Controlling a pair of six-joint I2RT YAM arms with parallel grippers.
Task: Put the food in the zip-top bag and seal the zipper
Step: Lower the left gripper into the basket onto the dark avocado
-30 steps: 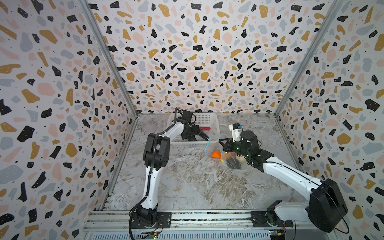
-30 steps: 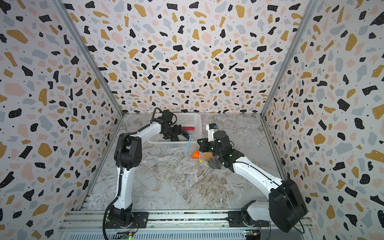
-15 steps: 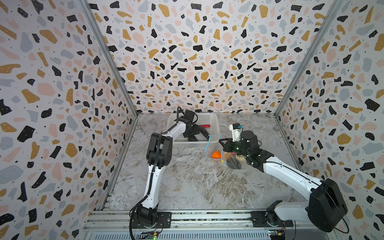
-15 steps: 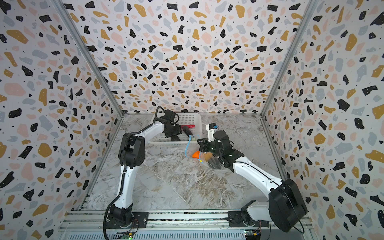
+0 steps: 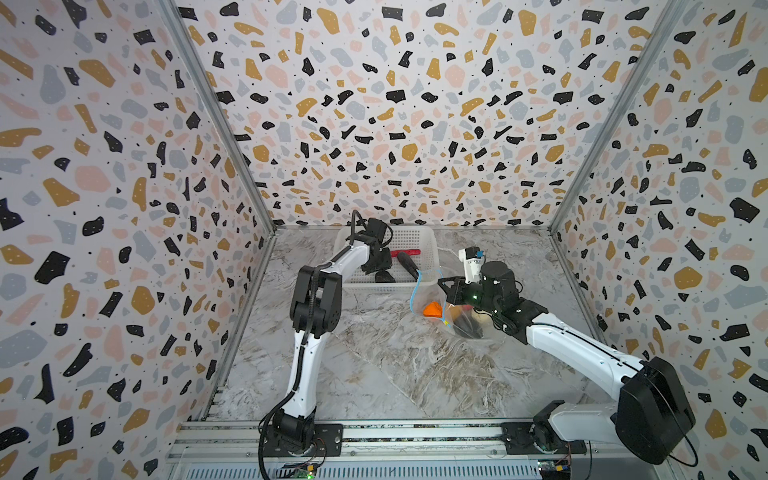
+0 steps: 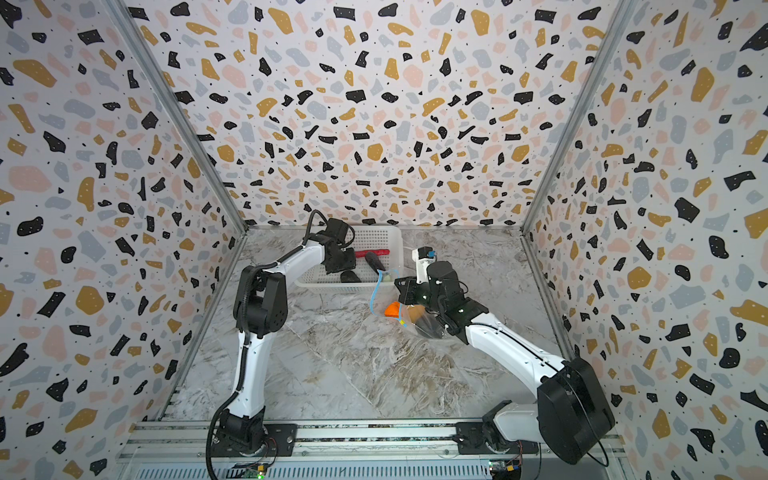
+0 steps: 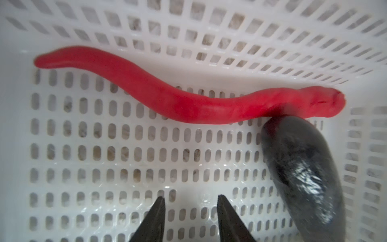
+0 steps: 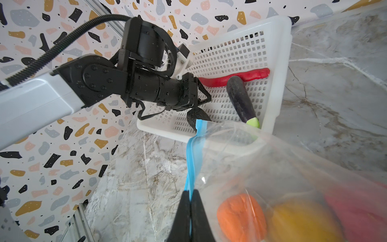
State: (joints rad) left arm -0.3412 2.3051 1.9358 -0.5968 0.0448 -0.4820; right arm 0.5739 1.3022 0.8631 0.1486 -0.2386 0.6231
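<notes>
Red chili (image 7: 167, 98) lies ungrasped; our left gripper (image 7: 190, 197) has narrowed halfway, empty. Our right gripper (image 8: 189, 191) pinches the zipper (image 8: 191, 159).

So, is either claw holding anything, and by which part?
Right claw pinches the zip-top bag by its blue zipper strip. Left claw, jaws apart inside the basket, holds nothing visible.
</notes>
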